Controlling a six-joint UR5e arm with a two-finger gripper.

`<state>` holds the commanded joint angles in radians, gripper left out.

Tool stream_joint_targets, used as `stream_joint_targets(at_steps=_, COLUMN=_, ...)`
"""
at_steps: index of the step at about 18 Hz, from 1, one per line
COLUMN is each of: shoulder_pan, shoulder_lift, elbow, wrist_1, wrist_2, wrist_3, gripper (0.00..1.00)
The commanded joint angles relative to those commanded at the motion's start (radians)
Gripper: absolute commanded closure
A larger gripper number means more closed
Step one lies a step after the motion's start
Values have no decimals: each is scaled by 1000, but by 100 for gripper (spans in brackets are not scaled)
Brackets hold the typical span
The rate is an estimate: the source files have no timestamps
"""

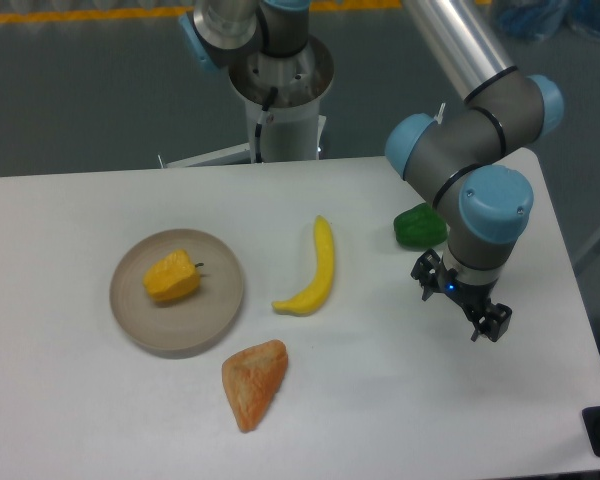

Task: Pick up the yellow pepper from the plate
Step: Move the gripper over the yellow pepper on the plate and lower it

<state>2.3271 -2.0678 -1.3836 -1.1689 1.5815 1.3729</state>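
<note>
The yellow pepper [172, 277], lumpy and yellow-orange with a tiny dark stem on its right side, lies near the middle of the round beige plate [140, 325] at the left of the table. My gripper [487, 326] hangs over the right side of the table, far to the right of the plate. Its dark fingers [498, 322] point down and to the right. They are spread open. Nothing is seen held in them.
A long curved yellow banana [314, 271] lies right of the plate. An orange-red wedge piece [254, 381] sits below it near the front. A green object [419, 226] sits behind the arm's wrist. The robot's base [278, 100] stands at the table's back edge.
</note>
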Motion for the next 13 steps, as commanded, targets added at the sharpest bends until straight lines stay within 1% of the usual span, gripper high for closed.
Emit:
stream_joint_targets(at_steps=3, shoulder_pan=-14, shoulder_lift=0, elbow=0, wrist_1=-2, wrist_2=5, wrist_3=0, gripper=0)
stream_joint_targets(at_steps=5, shoulder_pan=-28, shoulder_lift=11, elbow=-9, wrist_1=-6, wrist_2=3, wrist_3=-11, gripper=0)
stream_joint_targets(at_steps=6, shoulder_pan=-49, shoulder_lift=20, elbow=-18, wrist_1=-8, wrist_2=3, wrist_3=-29, gripper=0)
stream_joint_targets(at_steps=10, shoulder_pan=-126, shoulder_lift=83, elbow=-83, wrist_1=-8, wrist_2=2, wrist_3=-138, gripper=0)
stream_joint_targets(at_steps=13, shoulder_pan=-214, shoulder_lift=147, elbow=-146, wrist_1=-9, wrist_2=2, wrist_3=-222, gripper=0)
